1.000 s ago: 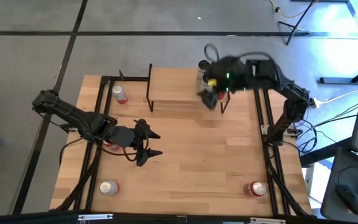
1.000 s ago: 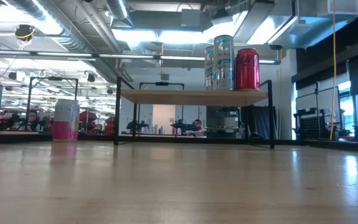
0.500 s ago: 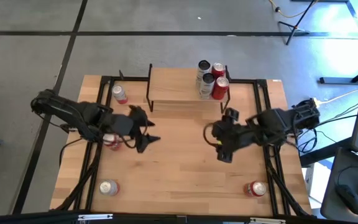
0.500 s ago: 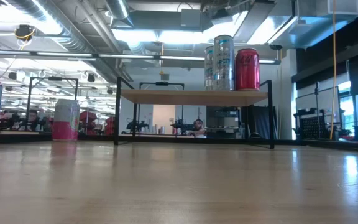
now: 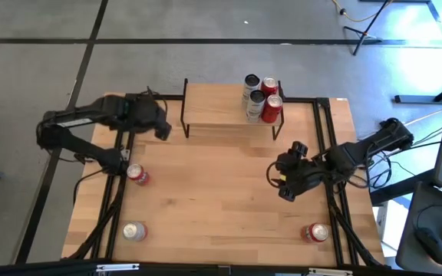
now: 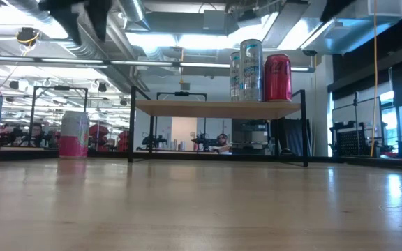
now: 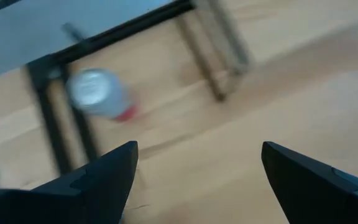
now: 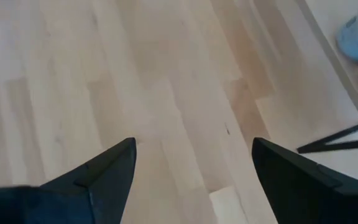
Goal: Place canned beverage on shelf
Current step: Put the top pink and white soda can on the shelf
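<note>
The shelf (image 5: 221, 107) stands at the table's far edge, with a cluster of cans (image 5: 261, 96) on its right end; the cans also show in the low view (image 6: 260, 70). My left gripper (image 5: 159, 126) is open and empty, raised over the table's far left, just left of the shelf. In the left wrist view (image 7: 197, 149) a silver-topped pink can (image 7: 95, 93) stands on the table ahead of the fingers. My right gripper (image 5: 286, 182) is open and empty above the table's right half; the right wrist view (image 8: 194, 143) shows bare wood below it.
Loose cans stand on the table: a red one at the left (image 5: 136, 175), one at the near left (image 5: 134, 230) and one at the near right (image 5: 315, 232). A black metal frame (image 5: 324, 146) runs along the table's sides.
My right gripper has drawn back from the shelf's right end toward the table's near and right edges, leaving the cans standing there. My left gripper has gone from the table's left middle toward the far edge, over the far-left can beside the shelf.
</note>
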`<state>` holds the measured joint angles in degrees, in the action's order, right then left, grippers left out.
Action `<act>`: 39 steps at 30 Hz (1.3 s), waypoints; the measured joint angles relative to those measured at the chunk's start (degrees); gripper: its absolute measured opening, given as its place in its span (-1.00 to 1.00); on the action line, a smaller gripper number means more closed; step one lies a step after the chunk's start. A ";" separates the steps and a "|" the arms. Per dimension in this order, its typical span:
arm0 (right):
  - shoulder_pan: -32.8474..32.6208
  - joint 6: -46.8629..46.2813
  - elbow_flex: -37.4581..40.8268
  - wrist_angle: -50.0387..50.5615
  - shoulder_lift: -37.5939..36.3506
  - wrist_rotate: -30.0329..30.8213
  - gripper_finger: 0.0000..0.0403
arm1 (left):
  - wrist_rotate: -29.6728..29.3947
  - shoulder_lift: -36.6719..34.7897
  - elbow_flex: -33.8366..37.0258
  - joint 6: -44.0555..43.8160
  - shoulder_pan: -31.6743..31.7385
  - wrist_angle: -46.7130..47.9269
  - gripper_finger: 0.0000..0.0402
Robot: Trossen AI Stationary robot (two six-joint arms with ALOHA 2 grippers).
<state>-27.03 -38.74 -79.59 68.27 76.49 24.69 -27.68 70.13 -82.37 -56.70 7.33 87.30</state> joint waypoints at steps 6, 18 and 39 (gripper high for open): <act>0.04 -0.02 5.42 -3.05 -0.29 2.16 0.53 | 4.50 0.09 5.93 10.67 17.83 -1.09 0.69; 0.04 -1.94 7.39 -2.90 -0.28 5.77 0.53 | 8.67 4.56 14.73 29.23 40.23 -12.96 0.69; 0.04 -4.72 7.39 -0.57 -0.28 4.68 0.53 | 9.05 12.07 17.82 40.52 47.18 -21.73 0.69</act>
<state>-26.98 -43.46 -72.20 67.70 76.20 29.36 -18.63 82.20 -64.55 -16.18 54.51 65.57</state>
